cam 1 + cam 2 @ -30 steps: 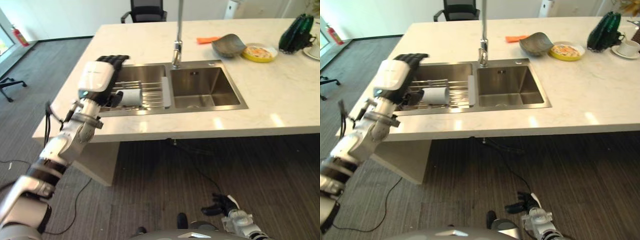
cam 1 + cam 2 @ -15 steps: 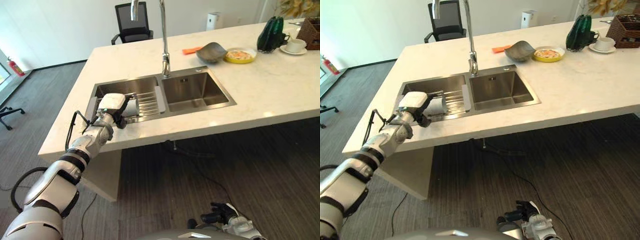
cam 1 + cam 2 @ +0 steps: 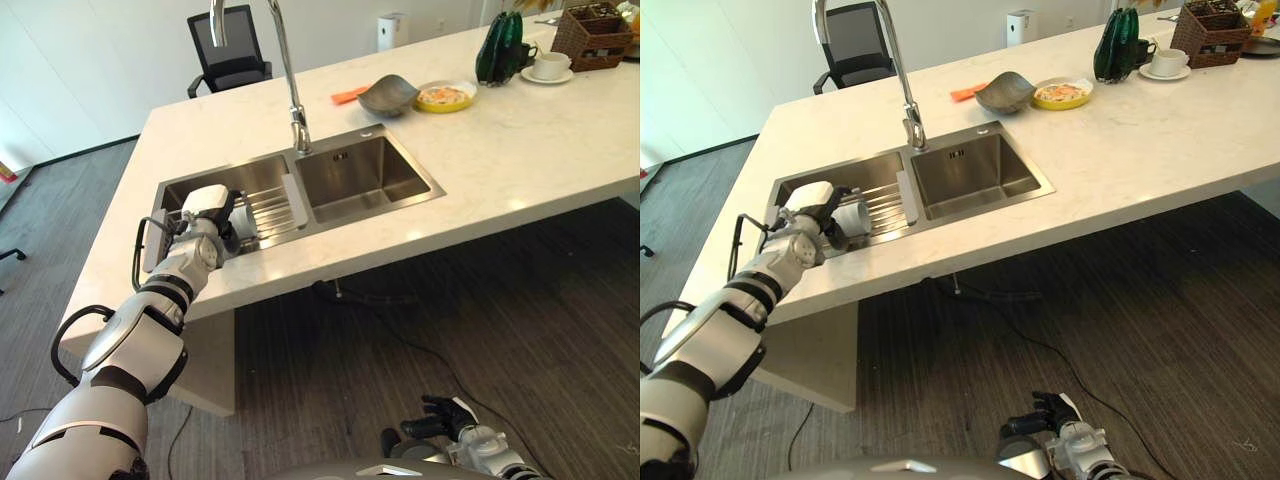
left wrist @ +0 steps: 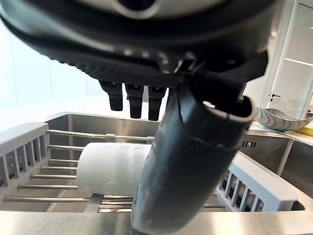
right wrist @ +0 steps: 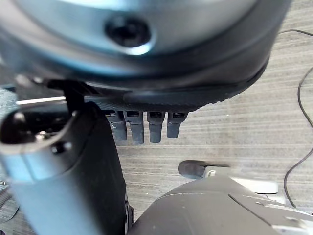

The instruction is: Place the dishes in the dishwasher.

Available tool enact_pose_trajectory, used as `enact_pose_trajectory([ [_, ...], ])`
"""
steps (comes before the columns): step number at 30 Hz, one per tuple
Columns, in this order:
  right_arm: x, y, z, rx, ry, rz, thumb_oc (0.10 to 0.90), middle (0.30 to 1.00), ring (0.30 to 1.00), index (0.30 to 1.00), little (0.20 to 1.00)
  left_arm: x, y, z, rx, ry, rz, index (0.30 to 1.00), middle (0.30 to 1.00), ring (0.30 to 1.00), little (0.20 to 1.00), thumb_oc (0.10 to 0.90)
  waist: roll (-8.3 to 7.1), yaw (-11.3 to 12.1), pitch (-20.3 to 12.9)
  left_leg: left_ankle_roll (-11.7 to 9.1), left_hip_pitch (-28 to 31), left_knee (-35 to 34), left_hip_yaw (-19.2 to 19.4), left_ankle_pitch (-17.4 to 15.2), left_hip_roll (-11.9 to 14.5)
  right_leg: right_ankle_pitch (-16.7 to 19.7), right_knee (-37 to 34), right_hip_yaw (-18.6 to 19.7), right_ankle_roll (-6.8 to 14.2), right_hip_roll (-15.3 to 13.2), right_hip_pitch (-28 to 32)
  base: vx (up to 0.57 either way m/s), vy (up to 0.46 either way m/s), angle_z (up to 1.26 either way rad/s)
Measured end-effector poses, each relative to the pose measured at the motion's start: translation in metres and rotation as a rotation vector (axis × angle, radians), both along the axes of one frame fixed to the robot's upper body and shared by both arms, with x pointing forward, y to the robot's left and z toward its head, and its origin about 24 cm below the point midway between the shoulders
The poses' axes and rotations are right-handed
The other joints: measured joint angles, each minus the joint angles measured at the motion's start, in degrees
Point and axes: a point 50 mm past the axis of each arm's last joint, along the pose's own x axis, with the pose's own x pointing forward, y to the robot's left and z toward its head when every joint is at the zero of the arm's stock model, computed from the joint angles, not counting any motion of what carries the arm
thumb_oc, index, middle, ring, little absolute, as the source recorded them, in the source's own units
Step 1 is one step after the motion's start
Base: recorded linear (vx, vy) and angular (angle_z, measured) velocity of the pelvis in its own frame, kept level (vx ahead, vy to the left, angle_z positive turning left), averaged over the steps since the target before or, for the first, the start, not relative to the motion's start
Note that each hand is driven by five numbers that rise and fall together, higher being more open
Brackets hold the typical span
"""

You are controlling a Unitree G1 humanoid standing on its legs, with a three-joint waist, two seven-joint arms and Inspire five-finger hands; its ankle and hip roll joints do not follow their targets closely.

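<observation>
A white cup [image 4: 110, 169] lies on its side on the rods of a drying rack [image 3: 270, 203] in the left basin of the steel sink [image 3: 365, 178]. My left hand [image 3: 209, 203] hovers at the rack's near-left side, just short of the cup [image 3: 853, 217]. Its fingers [image 4: 132, 100] hang straight above the cup and the thumb [image 4: 188, 161] stands in front, with nothing gripped. My right hand [image 3: 441, 412] hangs low by the floor, its fingers relaxed and empty. On the far counter sit a grey bowl [image 3: 388, 93], a yellow plate [image 3: 443, 96] and a cup on a saucer [image 3: 549, 67].
A tall faucet [image 3: 291, 90] rises behind the divider between the basins. An orange cloth [image 3: 348, 96], a dark green object [image 3: 500, 45] and a wicker basket [image 3: 598, 22] stand on the white counter [image 3: 520, 150]. A black chair [image 3: 226, 45] is behind it. The floor is grey carpet.
The camera has pulled back and swung, so the whole scene shifted. My left hand has dropped from above the rack down to the cup's level at the rack's near edge.
</observation>
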Motion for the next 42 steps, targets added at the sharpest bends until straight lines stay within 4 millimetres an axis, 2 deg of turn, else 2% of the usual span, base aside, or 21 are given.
enact_pose_trajectory([
  [8,0.006,-0.004,0.003,-0.013,-0.014,-0.011,0.8,0.9,0.9,0.9,0.9,-0.001,0.0,-0.004,0.003,0.015,0.013,0.9,0.9,0.9,0.9,0.8,0.99,-0.5,0.9,-0.1,0.1,0.0,0.4,-0.3,-0.1,0.0,0.0,0.4,0.0,0.0,-0.3,0.0,0.001,-0.02],
  [10,0.015,-0.009,0.007,-0.032,-0.036,0.005,0.8,0.9,0.9,0.9,0.9,-0.001,0.0,-0.006,0.002,0.012,0.023,0.9,0.9,0.9,0.9,0.8,2.06,-0.5,1.7,-0.1,0.0,0.0,1.3,-0.5,-0.2,-0.2,0.4,1.2,-0.2,0.0,-1.0,-0.02,0.021,-0.18],
  [13,0.017,-0.016,0.01,-0.052,-0.043,0.001,0.8,0.9,0.9,0.9,0.9,-0.001,0.0,-0.006,0.011,0.011,0.023,0.9,0.9,0.9,0.9,0.8,3.31,-1.2,2.6,0.0,-0.2,-0.3,1.6,-0.6,-0.3,-0.1,0.5,1.6,-0.1,-0.1,-1.4,0.0,0.027,-0.09],
  [19,0.026,-0.028,0.016,-0.09,-0.078,-0.022,0.8,0.9,0.9,0.9,0.9,0.008,0.005,0.014,0.031,-0.027,0.073,0.9,0.9,0.9,0.9,0.8,5.56,-2.3,4.8,0.3,-2.6,0.0,3.2,-0.3,-0.6,0.1,2.2,2.8,0.1,-0.3,-5.3,-0.02,0.015,-0.13],
  [22,0.029,-0.033,0.019,-0.109,-0.087,-0.024,0.8,0.9,0.9,0.9,0.9,0.013,0.003,0.027,0.031,-0.063,0.071,0.9,0.9,0.9,0.9,0.8,5.25,-2.6,6.3,0.3,-3.7,0.0,3.2,-0.1,-0.6,0.0,2.5,2.8,0.1,-0.3,-6.5,-0.01,-0.003,0.0],
  [25,0.028,-0.04,0.02,-0.133,-0.073,-0.034,0.8,0.9,0.9,0.9,0.9,0.02,0.004,0.049,0.029,-0.124,0.082,0.9,0.9,0.9,0.9,0.8,4.93,-2.5,7.8,0.2,-5.5,0.0,3.2,0.2,-0.6,0.1,3.3,3.0,0.2,-0.2,-8.7,0.0,-0.025,-0.01],
  [26,0.027,-0.041,0.019,-0.139,-0.062,-0.034,0.8,0.9,0.9,0.9,0.9,0.02,0.007,0.051,0.03,-0.12,0.094,0.9,0.9,0.9,0.9,0.8,4.3,-2.5,8.5,0.2,-5.6,0.0,3.3,0.2,-0.6,0.2,3.5,3.1,0.2,-0.1,-9.0,0.02,-0.065,-0.12],
  [28,0.029,-0.04,0.02,-0.14,-0.064,-0.024,0.8,0.9,0.9,0.9,0.9,0.019,0.013,0.052,0.033,-0.12,0.104,0.9,0.9,0.9,0.9,0.8,4.27,-2.5,8.8,0.1,-5.8,0.0,4.0,0.2,-0.4,0.0,3.9,3.5,0.1,0.1,-9.8,0.04,-0.038,-0.16],
  [31,0.026,-0.038,0.018,-0.141,-0.04,0.0,0.8,0.9,0.9,0.9,0.9,0.016,0.022,0.049,0.043,-0.113,0.149,0.9,0.9,0.9,0.9,0.8,2.89,-2.7,9.7,0.0,-6.4,0.0,4.8,0.2,0.0,0.1,3.7,3.9,0.2,0.6,-10.5,0.05,-0.021,-0.14],
  [33,0.024,-0.04,0.018,-0.149,-0.032,-0.001,0.8,0.9,0.9,0.9,0.9,0.015,0.026,0.048,0.047,-0.104,0.159,0.9,0.9,0.9,0.9,0.8,2.84,-2.6,9.7,0.0,-6.2,0.0,4.7,0.3,0.0,0.1,3.4,3.9,0.0,0.8,-10.3,0.04,-0.027,-0.06],
  [38,0.046,-0.032,0.026,-0.139,-0.101,0.04,0.8,0.9,0.9,0.9,0.9,0.014,0.031,0.051,0.061,-0.1,0.165,0.9,0.9,0.9,0.9,0.8,2.46,-2.1,9.6,0.0,-6.2,0.0,4.7,0.3,0.2,0.7,2.2,4.3,-0.4,1.0,-9.9,0.0,-0.026,-0.05],
  [39,0.053,-0.027,0.028,-0.136,-0.12,0.062,0.8,0.9,0.9,0.9,0.9,0.013,0.033,0.052,0.078,-0.098,0.164,0.3,0.3,0.3,0.3,0.4,2.28,-1.7,9.5,-0.1,-6.3,0.0,4.7,0.2,0.3,0.8,2.2,4.7,-0.3,1.2,-10.2,0.04,-0.024,-0.12],
  [42,0.071,-0.011,0.033,-0.101,-0.177,0.09,0.8,0.9,0.9,0.9,0.9,0.011,0.041,0.054,0.117,-0.095,0.18,0.3,0.3,0.3,0.3,0.4,0.44,-1.1,8.6,-0.7,-6.6,0.0,5.0,-0.2,0.9,1.1,2.2,4.9,-0.4,1.8,-10.7,0.06,-0.022,-0.1],
])
